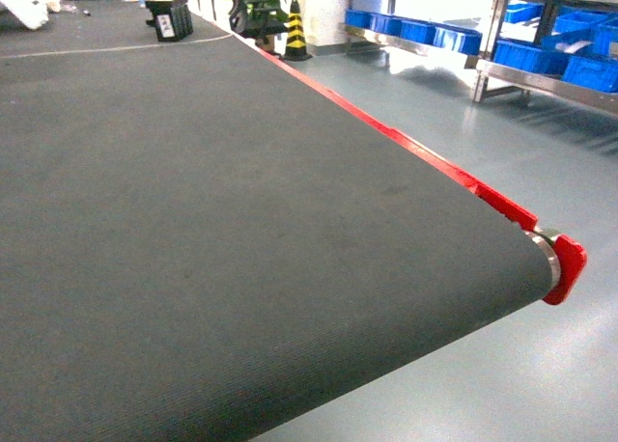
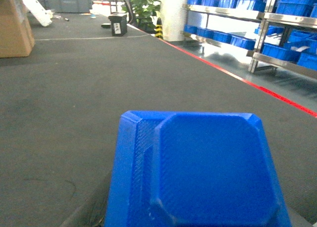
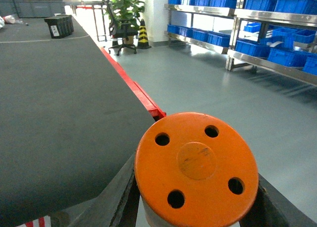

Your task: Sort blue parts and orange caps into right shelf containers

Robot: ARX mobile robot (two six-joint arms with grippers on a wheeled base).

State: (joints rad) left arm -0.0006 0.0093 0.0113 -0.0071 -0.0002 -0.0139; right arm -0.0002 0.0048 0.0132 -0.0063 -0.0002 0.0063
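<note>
right gripper (image 3: 195, 222) pinching an orange cap (image 3: 196, 168), flat holed top filling the right wrist view, dark fingers (image 3: 126, 207) at its sides. left claw itself out of sight, closed on a blue part (image 2: 198, 172) filling the left wrist view. below, dark conveyor belt (image 1: 212, 230) with red edge (image 1: 406, 148). farther off, blue crates (image 3: 277, 53) on steel shelves (image 3: 257, 16), across grey floor (image 3: 213, 83), well apart.

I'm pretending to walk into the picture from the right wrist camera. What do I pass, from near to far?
Orange cap → red belt edge → black box on the belt → yellow-and-black cone → green plant.
</note>
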